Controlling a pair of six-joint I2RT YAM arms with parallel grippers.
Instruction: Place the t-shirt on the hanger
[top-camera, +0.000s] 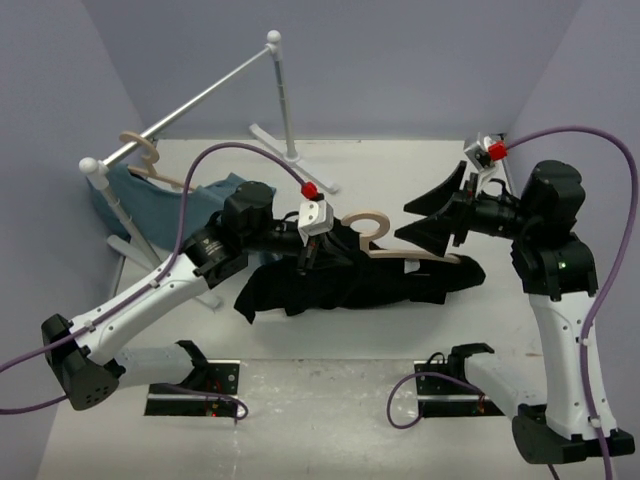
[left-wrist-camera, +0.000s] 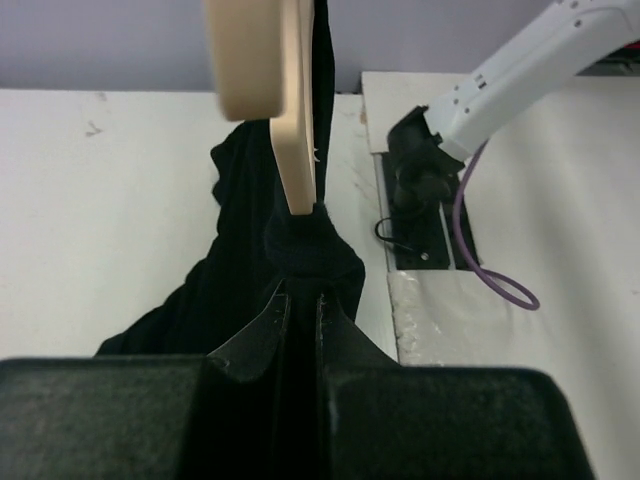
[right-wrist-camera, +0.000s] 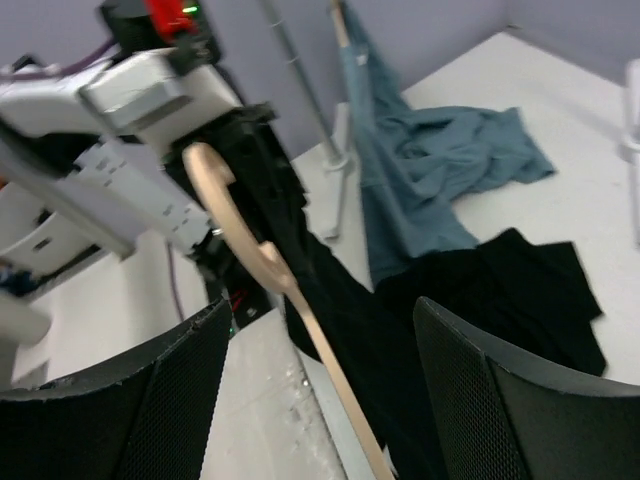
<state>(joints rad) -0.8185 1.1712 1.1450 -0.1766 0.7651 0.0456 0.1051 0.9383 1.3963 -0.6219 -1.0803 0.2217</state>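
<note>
Above the table (top-camera: 330, 345) hangs our black t-shirt (top-camera: 350, 285), one arm of the beige hanger (top-camera: 410, 256) showing bare. Our left gripper (top-camera: 310, 258) pinches cloth beside the hook. The right gripper (top-camera: 402, 222), wide and empty, should close gently on the hanger near its hook.

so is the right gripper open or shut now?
Open. The right gripper shows fingers wide apart in overhead and wrist views; the hanger passes between them unclamped.

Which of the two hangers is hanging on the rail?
The far-left hanger, carrying the blue shirt; the other hanger is at the black shirt, mid-table.
</note>
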